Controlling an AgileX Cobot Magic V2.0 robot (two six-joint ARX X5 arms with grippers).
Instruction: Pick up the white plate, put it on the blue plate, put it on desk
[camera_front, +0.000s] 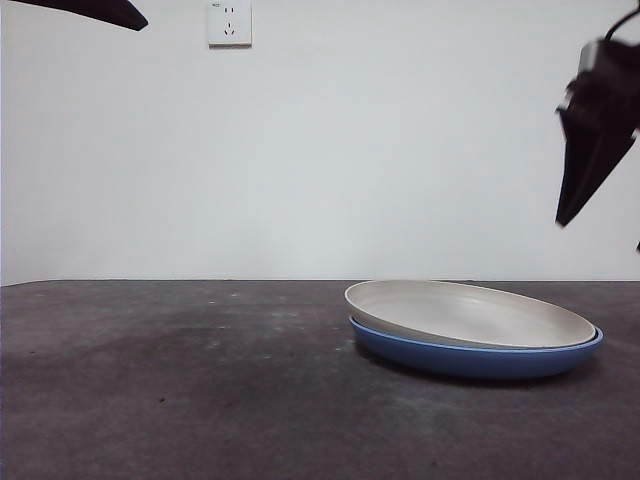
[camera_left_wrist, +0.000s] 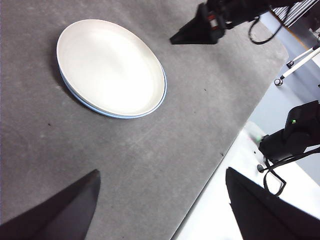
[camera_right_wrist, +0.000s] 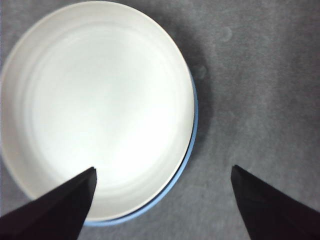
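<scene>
The white plate (camera_front: 470, 312) lies on the blue plate (camera_front: 470, 358), slightly tilted and shifted, right of centre on the desk (camera_front: 200, 380). My right gripper (camera_front: 590, 150) hangs open and empty above the plates' right side, not touching them. In the right wrist view the right gripper (camera_right_wrist: 163, 169) is spread wide over the white plate (camera_right_wrist: 100, 110), with the blue plate's rim (camera_right_wrist: 192, 130) showing as a thin crescent. My left gripper (camera_left_wrist: 162, 171) is open and empty, high and away from the plates; the white plate (camera_left_wrist: 110, 67) is in its view too. The left arm shows only as a black tip (camera_front: 100, 12).
A wall socket (camera_front: 229, 22) is on the white wall behind. The left wrist view shows the desk's edge (camera_left_wrist: 220, 165), with a black device and cables (camera_left_wrist: 290, 140) beyond it, and the right arm's gripper (camera_left_wrist: 200, 30) near the plates.
</scene>
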